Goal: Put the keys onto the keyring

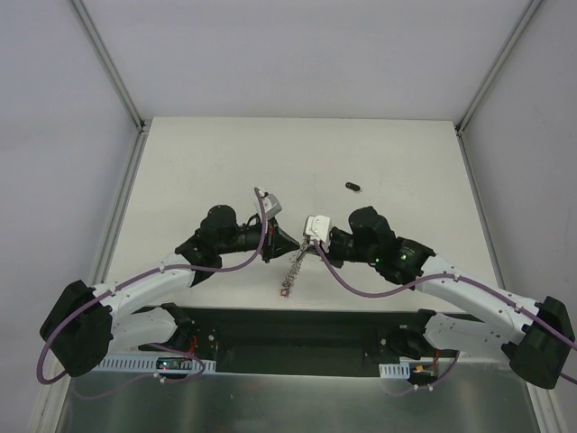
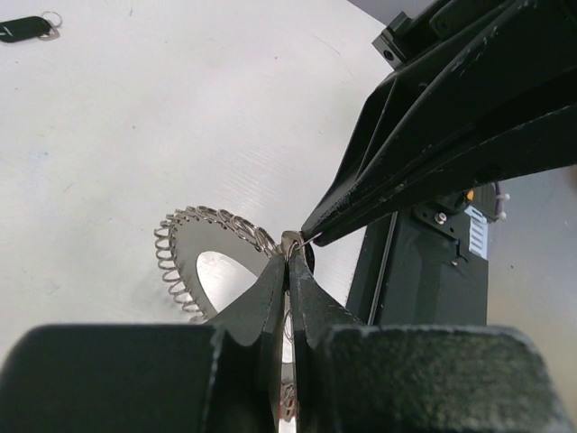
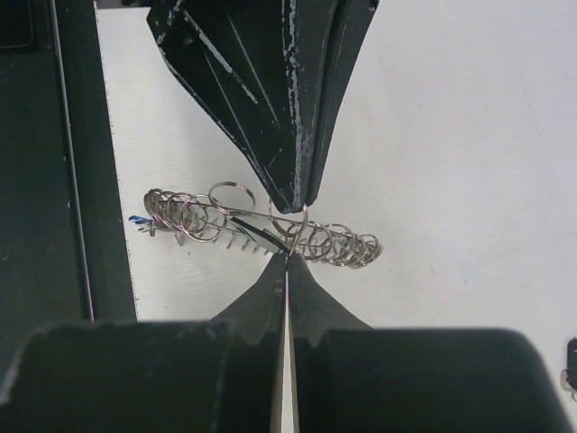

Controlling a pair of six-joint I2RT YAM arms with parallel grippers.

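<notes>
The keyring [image 3: 261, 234] stands on edge; left hand [image 2: 290, 245] and right hand [image 3: 287, 262] both clamped on its rim. One key [image 1: 352, 187] on tabletop [image 1: 406, 162], well beyond the keyring.

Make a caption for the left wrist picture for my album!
Left gripper and right gripper pinch the keyring at one rim spot; a black key lies apart on the table.

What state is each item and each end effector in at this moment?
keyring: up on edge, gripped at its rim between both end effectors.
key: loose on the table, well apart from the keyring.
second key: cannot be made out in any view.
left end effector: shut on the keyring's rim.
right end effector: shut, apparently pinching a wire loop of the keyring.
</notes>
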